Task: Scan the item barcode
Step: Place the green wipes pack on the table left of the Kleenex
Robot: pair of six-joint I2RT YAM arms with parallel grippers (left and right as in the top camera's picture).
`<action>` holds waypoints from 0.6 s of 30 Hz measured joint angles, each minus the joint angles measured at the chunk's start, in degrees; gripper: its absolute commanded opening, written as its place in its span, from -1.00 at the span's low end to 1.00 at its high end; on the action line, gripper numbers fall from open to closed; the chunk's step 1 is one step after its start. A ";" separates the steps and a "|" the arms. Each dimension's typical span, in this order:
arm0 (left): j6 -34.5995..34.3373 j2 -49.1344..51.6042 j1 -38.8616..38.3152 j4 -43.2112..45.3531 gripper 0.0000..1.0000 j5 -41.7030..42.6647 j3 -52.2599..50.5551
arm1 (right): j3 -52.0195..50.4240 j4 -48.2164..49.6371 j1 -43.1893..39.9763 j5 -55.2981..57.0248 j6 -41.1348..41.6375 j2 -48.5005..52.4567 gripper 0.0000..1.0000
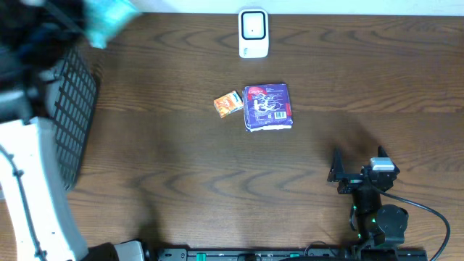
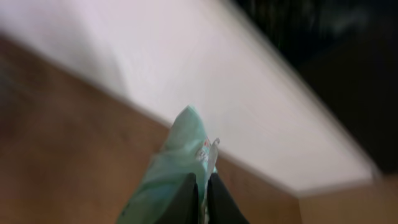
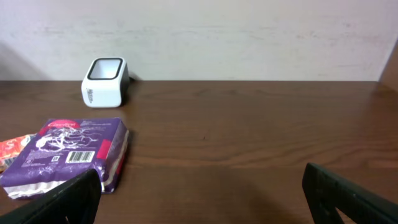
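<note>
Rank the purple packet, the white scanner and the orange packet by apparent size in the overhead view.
1. purple packet, clearly largest.
2. white scanner.
3. orange packet, smallest.
All sit on the same table, so nearness to the camera hardly matters.

The table (image 1: 159, 152) is dark wood with clear grain and a low sheen. The scanner (image 1: 253, 32) at top centre looks like smooth white plastic, the purple pack (image 1: 267, 106) like glossy printed film, and the pale green packet (image 2: 177, 165) like thin crinkled film.
</note>
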 measured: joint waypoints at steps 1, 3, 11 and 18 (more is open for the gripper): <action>-0.02 0.81 -2.71 -2.27 -0.85 -0.98 -0.04 | 0.00 -0.02 0.00 -0.02 0.00 0.00 0.99; -0.04 2.03 -6.67 -5.90 -0.85 -3.78 -0.37 | 0.00 0.00 0.00 0.00 0.00 0.00 0.98; -0.13 9.53 -21.66 -11.15 -0.85 -16.94 -4.59 | 0.00 -0.02 0.00 -0.02 0.02 0.00 0.98; 0.22 18.32 -27.69 -11.65 -0.85 -26.12 -6.32 | 0.00 -0.02 0.00 -0.02 0.00 0.00 0.99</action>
